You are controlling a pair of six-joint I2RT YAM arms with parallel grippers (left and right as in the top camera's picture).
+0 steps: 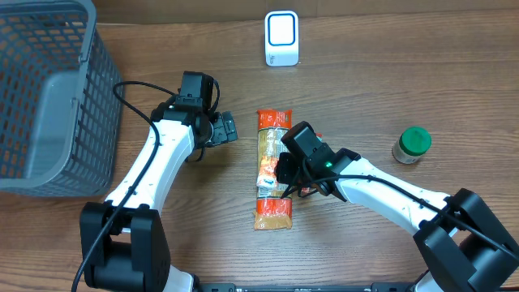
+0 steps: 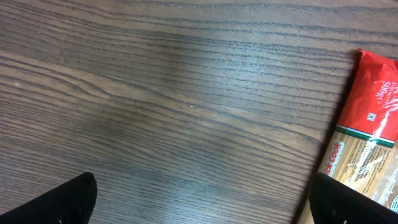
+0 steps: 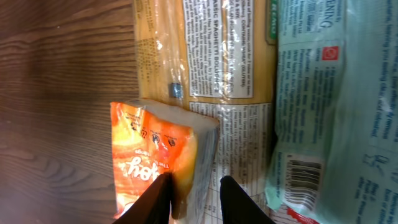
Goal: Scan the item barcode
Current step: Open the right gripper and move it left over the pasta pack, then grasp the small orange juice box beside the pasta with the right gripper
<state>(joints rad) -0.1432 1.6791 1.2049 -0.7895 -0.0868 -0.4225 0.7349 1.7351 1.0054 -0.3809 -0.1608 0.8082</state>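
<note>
Grey plastic basket (image 1: 101, 89), far left: not in play.

My left gripper (image 1: 227, 130): jaws wide, holding nothing, over bare wood just left of the spaghetti packet's red end. Risk: it sits near the path up to the scanner, so a swing by my other arm could clip it.

Spaghetti packet (image 3: 217, 56): lies flat mid-table, lengthwise. The other packs rest on or against it. Risk: it gets dragged along if a lift snags its film.

Orange pouch (image 3: 149, 149): on top of the spaghetti, and by my guess the item to scan. No code shows on the face I can see.

My right gripper (image 3: 196, 186): jaws narrow, one finger each side of the pouch's right edge. Can't tell if they bite yet. Risk: a pinch on thin film only, so the pouch could slip or fold on lift.

Pale green packet (image 3: 323, 93): just right of the pouch, barcode (image 3: 303, 174) facing up. Risk: the wrong code gets read if it rides along.

White scanner (image 1: 281, 38): upright at the far edge, well apart from the packs. Risk: the pouch reaches it with a blank face presented.

Green-lid jar (image 1: 412, 144): far right, clear of my arms.
</note>
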